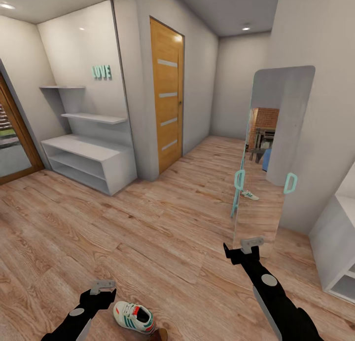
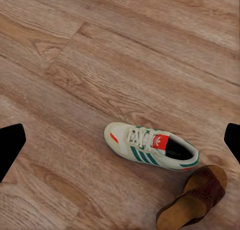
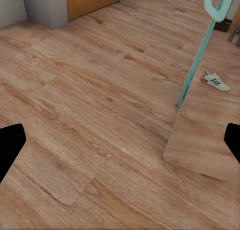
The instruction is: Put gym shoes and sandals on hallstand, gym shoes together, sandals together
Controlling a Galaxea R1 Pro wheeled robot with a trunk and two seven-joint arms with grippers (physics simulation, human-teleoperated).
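Light-brown wood-plank laminate, the corridor floor (image 1: 148, 222), runs from the robot to a wooden door (image 1: 167, 94) and a grey hallstand (image 1: 88, 161) against the far left wall. That unit has a low bench part with open shelves, a tall back panel with teal letters, and two floating shelves. At right stands a tall mirror (image 1: 268, 158) with teal fittings.

Counted: one gym shoe (image 1: 134, 317) on the floor near the robot, one sandal (image 2: 194, 197), and one more sneaker (image 1: 250, 195) seen inside the mirror pane; whether that is a reflection cannot be told.

The near gym shoe (image 2: 150, 146) is cream-white with teal-green side stripes, a red-orange tongue patch, a red mark at the toe and white laces. It lies upright on its sole. The dark-brown sandal with tan footbed lies just beside its heel.

In the head view the left tool (image 1: 102, 285) hovers just left of the gym shoe, apart from it, its fingers spread. The right tool (image 1: 251, 243) is also spread and holds nothing, near the mirror's foot, well apart from the shoe.
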